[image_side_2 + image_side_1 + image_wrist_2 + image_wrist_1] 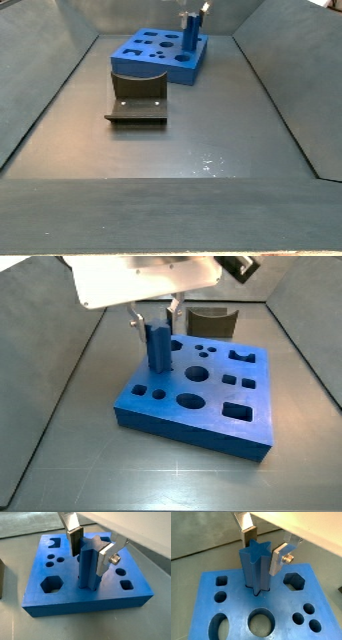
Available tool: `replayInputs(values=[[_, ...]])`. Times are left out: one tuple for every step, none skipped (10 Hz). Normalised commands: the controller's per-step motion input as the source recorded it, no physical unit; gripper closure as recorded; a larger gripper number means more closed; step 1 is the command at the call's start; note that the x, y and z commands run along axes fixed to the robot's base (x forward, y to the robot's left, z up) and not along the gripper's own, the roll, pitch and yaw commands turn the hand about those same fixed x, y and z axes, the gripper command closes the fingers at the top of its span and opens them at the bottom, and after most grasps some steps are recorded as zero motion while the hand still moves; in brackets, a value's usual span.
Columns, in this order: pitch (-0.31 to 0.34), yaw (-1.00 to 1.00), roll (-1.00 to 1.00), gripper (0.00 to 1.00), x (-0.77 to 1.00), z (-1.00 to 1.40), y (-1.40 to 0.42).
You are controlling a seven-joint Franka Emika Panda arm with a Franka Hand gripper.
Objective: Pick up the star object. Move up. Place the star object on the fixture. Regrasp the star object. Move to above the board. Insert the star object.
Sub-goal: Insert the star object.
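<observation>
The star object point(256, 567) is standing upright with its lower end seated in the board's point(211, 602) star hole. It is being flanked by the gripper point(263, 554), whose plates are closed on the peg, apparently clamping it. If the peg is only partly seated, it could be tilted or jammed by an off-axis push or a dragging pad. The fixture point(210, 322) is sitting just beyond the board at about one o'clock in a side view, obstructing nothing.
</observation>
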Motion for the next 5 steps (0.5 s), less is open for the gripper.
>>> replayInputs(values=[[-0.131,0.04,0.35,1.00,0.00,-0.97,-0.01],[-0.131,0.04,0.34,1.00,0.00,-0.97,0.00],[-0.120,0.03,0.33,1.00,0.00,-1.00,-0.01],[-0.109,0.00,0.31,1.00,0.00,-1.00,-0.03],[-0.114,0.00,0.31,1.00,0.00,-1.00,-0.04]])
